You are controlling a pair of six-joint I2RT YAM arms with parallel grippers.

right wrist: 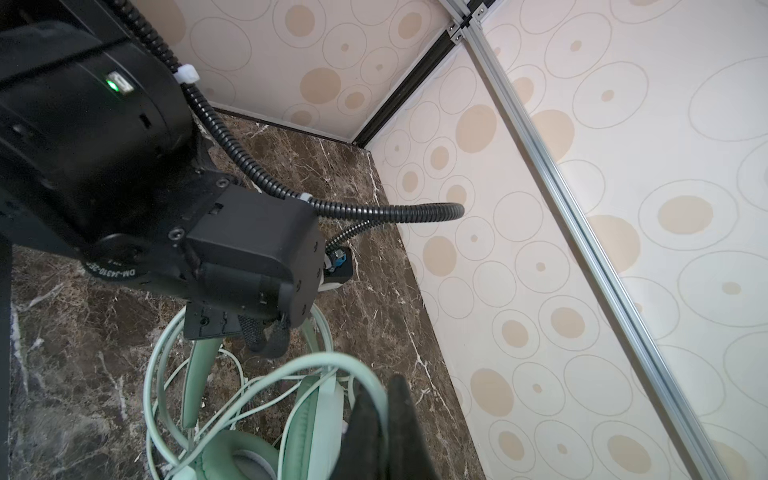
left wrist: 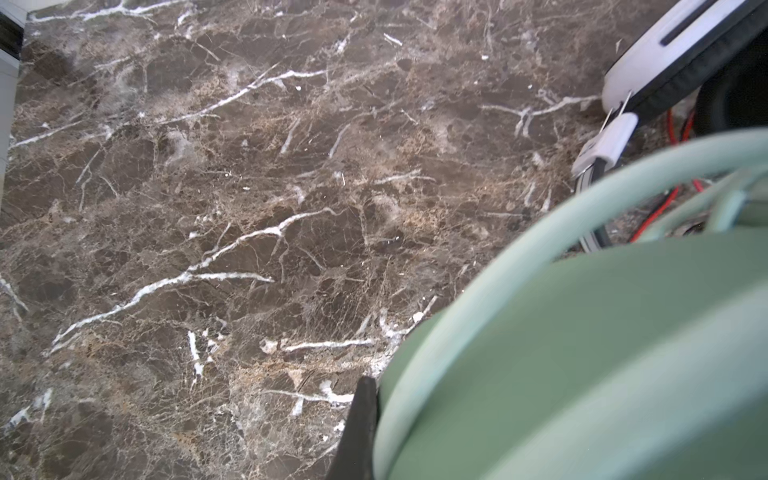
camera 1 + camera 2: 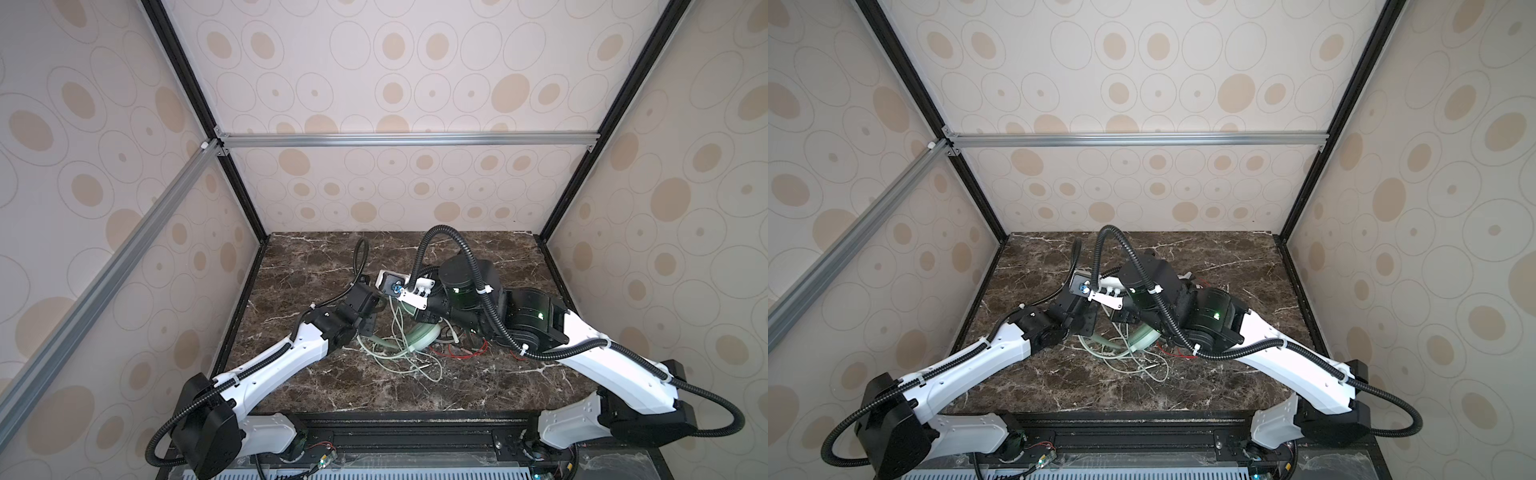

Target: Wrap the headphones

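In both top views the mint-green headset [image 3: 424,337] lies mid-table [image 3: 519,374], its long axis left to right with the band toward the left edge, and its pale green cable [image 3: 399,365] is looped toward the front edge. The left wrist view adds what the arms largely hide from above: the white-and-black headset [image 2: 648,70] and its red cable [image 2: 660,208] just beyond the mint band. The right wrist view shows the left gripper [image 1: 266,343] closed at the band's crown, though whether it grips the band cannot be told, and the right gripper [image 1: 388,390] pinched on the pale green cable.

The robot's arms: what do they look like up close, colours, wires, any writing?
Both the left arm and right arm have white angular shells between bulky black joints. A ribbed black hose runs along each, fastened with white ties. Green lights glow on joints, one ring is lettered DM-J4310, and the right gripper has dark tapered fingers.
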